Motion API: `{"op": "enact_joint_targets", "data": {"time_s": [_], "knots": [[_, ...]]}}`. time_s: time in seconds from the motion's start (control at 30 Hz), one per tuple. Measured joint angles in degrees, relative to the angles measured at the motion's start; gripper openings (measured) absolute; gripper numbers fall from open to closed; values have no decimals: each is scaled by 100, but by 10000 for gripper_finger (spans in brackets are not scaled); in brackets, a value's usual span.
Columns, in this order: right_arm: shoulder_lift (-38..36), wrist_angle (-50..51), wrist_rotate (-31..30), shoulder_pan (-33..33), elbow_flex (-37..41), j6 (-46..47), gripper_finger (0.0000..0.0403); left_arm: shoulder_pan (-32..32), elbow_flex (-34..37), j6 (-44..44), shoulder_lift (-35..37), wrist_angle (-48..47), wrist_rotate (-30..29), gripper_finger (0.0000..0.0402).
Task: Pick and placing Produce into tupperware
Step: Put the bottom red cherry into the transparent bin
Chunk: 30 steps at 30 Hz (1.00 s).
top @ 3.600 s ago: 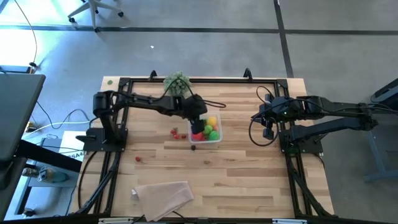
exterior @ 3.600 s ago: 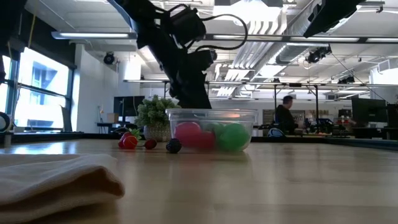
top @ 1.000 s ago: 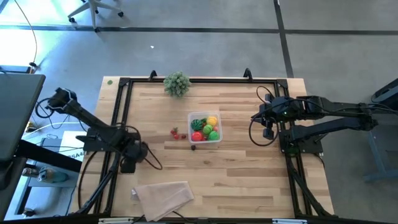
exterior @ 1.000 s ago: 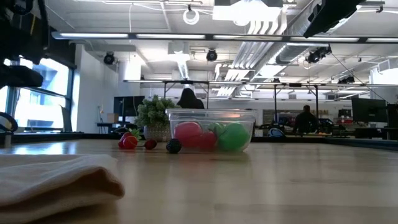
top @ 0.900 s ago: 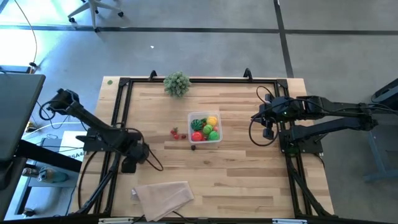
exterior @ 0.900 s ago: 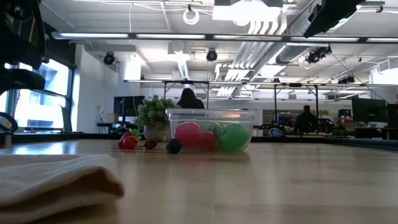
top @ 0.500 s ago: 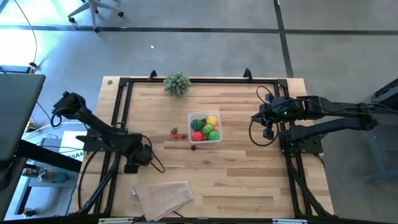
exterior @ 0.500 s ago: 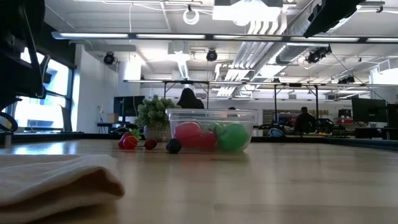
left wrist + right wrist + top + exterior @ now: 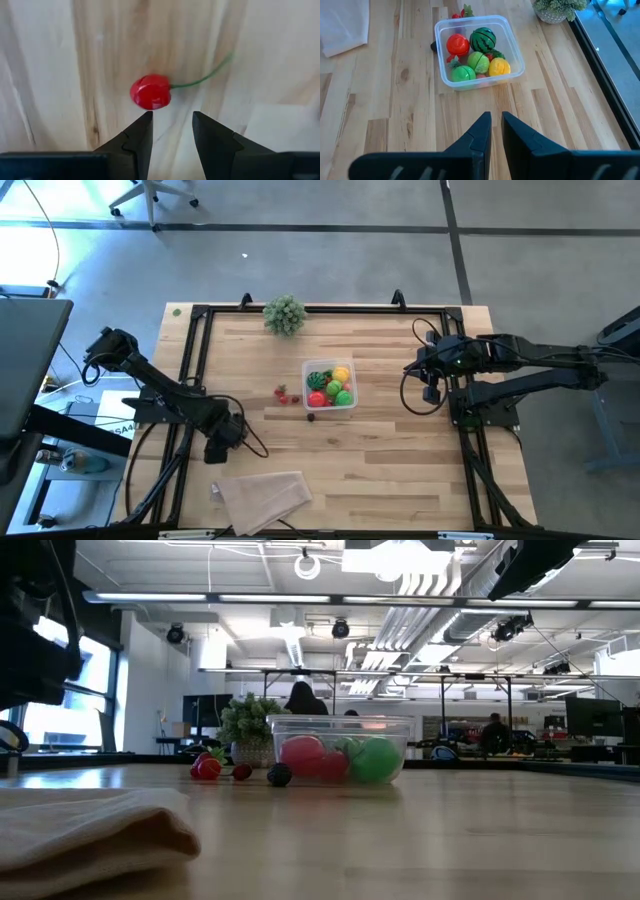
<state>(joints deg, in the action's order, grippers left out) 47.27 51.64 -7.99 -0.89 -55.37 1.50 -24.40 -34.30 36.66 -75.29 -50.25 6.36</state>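
Note:
The clear tupperware stands mid-table with several pieces of produce in it: a red one, a striped watermelon ball, green ones and a yellow one. Small red pieces and a dark one lie on the table beside it. A red cherry with a green stem lies on the wood at the left. My left gripper points down just short of it, open, with nothing between its fingers. My right gripper hangs shut above the table's right side, facing the tupperware.
A bushy plant stands at the far edge. A folded beige cloth lies at the near left, close to my left gripper; its pale edge shows in the left wrist view. A black frame rims the table.
My left gripper has sunk toward the table at the left side and moved a long way from over the tupperware toward the near left, coming over the cherry. Its fingers have stayed apart. The produce and the tupperware have kept their places.

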Motion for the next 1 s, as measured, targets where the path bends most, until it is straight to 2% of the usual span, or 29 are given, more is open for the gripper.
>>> {"op": "enact_joint_targets", "data": {"time_s": [0.3,0.67,0.83,1.0], "knots": [[1,0,-1,1,-1,1,34,0,0,2186,1,-70,-247,129],[1,0,0,2,0,-1,34,0,0,4949,2,-61,307,129],[0,0,0,2,0,-1,34,2,0,5819,2,-58,298,129],[0,0,0,2,0,-1,34,4,0,5981,2,2,279,129]]}}
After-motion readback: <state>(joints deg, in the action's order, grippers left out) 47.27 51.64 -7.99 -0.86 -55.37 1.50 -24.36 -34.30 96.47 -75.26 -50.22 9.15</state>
